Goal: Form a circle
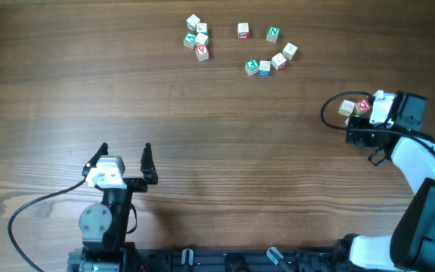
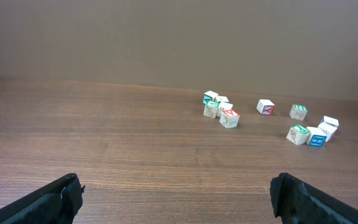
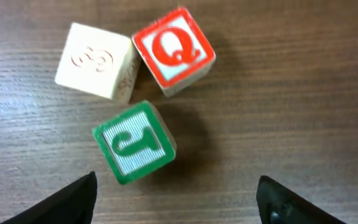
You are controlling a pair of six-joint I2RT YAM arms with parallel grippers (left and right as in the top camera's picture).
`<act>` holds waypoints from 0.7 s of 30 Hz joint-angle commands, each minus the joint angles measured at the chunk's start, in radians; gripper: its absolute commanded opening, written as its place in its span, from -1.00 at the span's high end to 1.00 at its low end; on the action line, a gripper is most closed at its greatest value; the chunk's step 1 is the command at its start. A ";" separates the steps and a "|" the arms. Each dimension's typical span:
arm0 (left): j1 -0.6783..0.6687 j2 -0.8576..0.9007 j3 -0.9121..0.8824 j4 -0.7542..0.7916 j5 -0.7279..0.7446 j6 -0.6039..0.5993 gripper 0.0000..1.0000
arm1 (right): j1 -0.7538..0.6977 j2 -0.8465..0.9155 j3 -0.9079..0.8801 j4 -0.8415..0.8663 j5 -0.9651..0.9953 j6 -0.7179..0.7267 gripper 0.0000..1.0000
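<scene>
Several lettered wooden blocks lie in a loose arc at the table's far side: a cluster (image 1: 198, 38) on the left, a single block (image 1: 242, 29), a green one (image 1: 273, 33) and a curved row (image 1: 270, 63). The left wrist view shows the same blocks (image 2: 222, 112) far ahead. Three more sit apart at the right: a cream block (image 3: 97, 60), a red Q block (image 3: 173, 51) and a green J block (image 3: 134, 143). My right gripper (image 3: 176, 199) hangs open just above these three, with the green block near its left finger (image 3: 73, 199). My left gripper (image 1: 124, 151) rests open and empty near the front.
The right arm (image 1: 421, 174) curves in from the front right corner. A black cable (image 1: 36, 208) loops beside the left arm's base. Bare wood (image 1: 240, 151) stretches between the two arms and the far blocks.
</scene>
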 commanded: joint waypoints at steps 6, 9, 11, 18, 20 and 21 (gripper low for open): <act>-0.005 -0.008 -0.006 -0.001 0.016 -0.006 -1.00 | 0.000 0.045 -0.003 0.034 -0.077 -0.058 -0.55; -0.005 -0.008 -0.006 -0.001 0.016 -0.006 -1.00 | 0.000 0.064 -0.003 0.037 -0.098 -0.077 -0.43; -0.005 -0.008 -0.006 -0.001 0.016 -0.006 -1.00 | 0.000 0.069 -0.003 0.045 -0.105 -0.082 -0.27; -0.005 -0.008 -0.006 -0.001 0.016 -0.006 -1.00 | 0.000 0.069 -0.003 0.078 -0.129 -0.140 -0.03; -0.005 -0.008 -0.006 -0.001 0.016 -0.006 -1.00 | 0.000 0.069 -0.003 0.085 -0.129 -0.159 -0.01; -0.005 -0.008 -0.006 -0.001 0.016 -0.006 -1.00 | 0.000 0.069 -0.003 0.088 -0.129 -0.159 0.00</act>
